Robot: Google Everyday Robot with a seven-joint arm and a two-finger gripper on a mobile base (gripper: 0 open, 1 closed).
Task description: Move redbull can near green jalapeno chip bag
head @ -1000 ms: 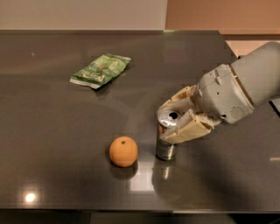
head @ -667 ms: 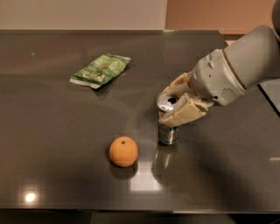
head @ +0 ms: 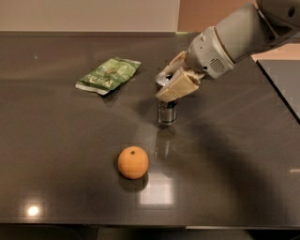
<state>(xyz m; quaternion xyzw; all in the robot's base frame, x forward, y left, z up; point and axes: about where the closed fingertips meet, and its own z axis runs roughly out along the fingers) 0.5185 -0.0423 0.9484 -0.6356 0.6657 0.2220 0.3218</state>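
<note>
The desk (head: 56, 140) is a dark, glossy slab that fills most of the view. You will see two bright reflections near its front edge: a small round one at the left and a larger square one just in front of the orange (head: 133, 162). Behind the desk runs a pale wall (head: 89, 14), which gives way to a tan panel (head: 192, 11) at the upper right. A second dark surface (head: 283, 79) lies at the right edge, separated from the desk by a thin seam. The arm (head: 234, 33), grey-white and thick, enters from the upper right and slopes down toward the desk centre. The tool (head: 162, 87) sits over the upper part of the redbull can (head: 167, 111), with its cream fingers (head: 180, 84) clamped on the can from either side. Only the can's lower body and a sliver of its shiny top remain visible to you. The can stands upright near the desk centre, and its reflection shows directly below it. You cannot tell whether its base rests on the desk. The green jalapeno chip bag (head: 108, 75) lies flat to the can's left and slightly farther back, apart from it, with bare desk between them. The orange rests nearer the front, left of the can and well apart from the bag. Nothing stands between the can and the bag.
</note>
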